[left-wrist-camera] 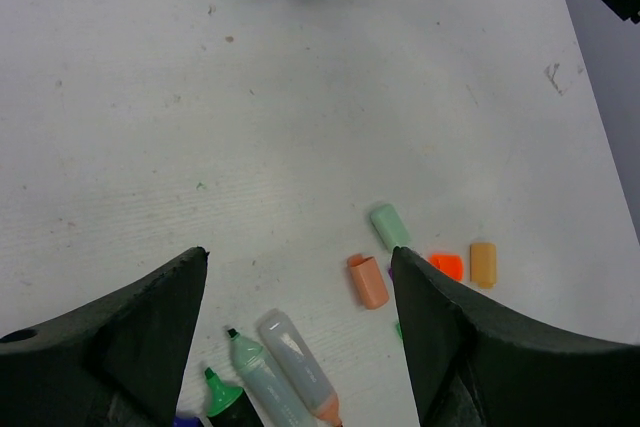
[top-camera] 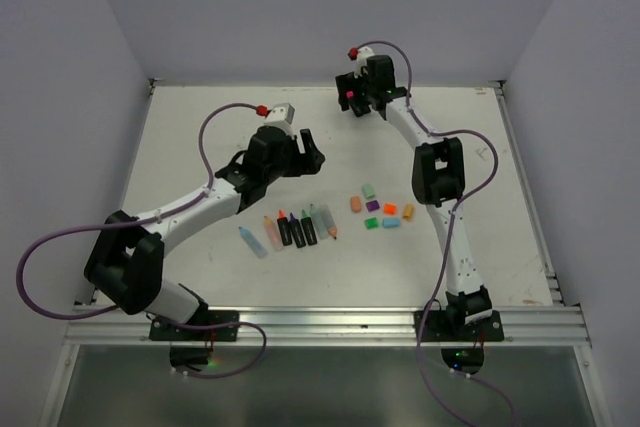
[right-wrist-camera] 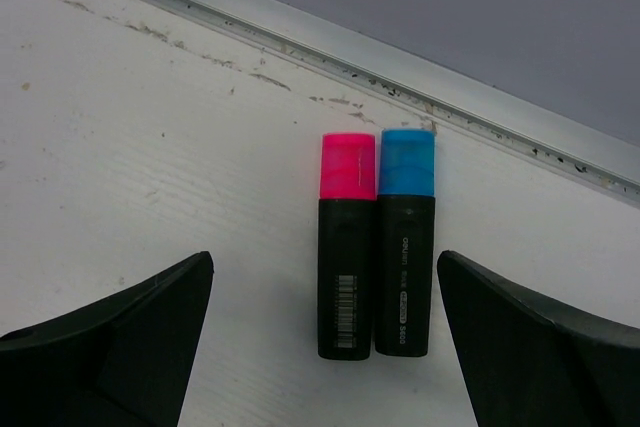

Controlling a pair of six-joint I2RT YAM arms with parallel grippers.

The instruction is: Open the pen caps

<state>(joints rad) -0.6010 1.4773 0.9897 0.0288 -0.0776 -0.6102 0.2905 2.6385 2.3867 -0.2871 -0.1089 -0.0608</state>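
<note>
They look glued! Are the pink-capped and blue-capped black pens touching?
Touching. Right wrist view: pink-capped black pen and blue-capped black pen lie flush, no gap.

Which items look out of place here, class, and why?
Two black pens lie side by side by the far rail, away from the uncapped pens and loose caps. Their pink cap and blue cap are still on.

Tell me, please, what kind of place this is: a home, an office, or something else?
Most likely a robotics lab test cell. A white table is closed in by plain grey walls, the left arm and right arm are mounted on an aluminium rail, and highlighter pens lie in a row.
</note>
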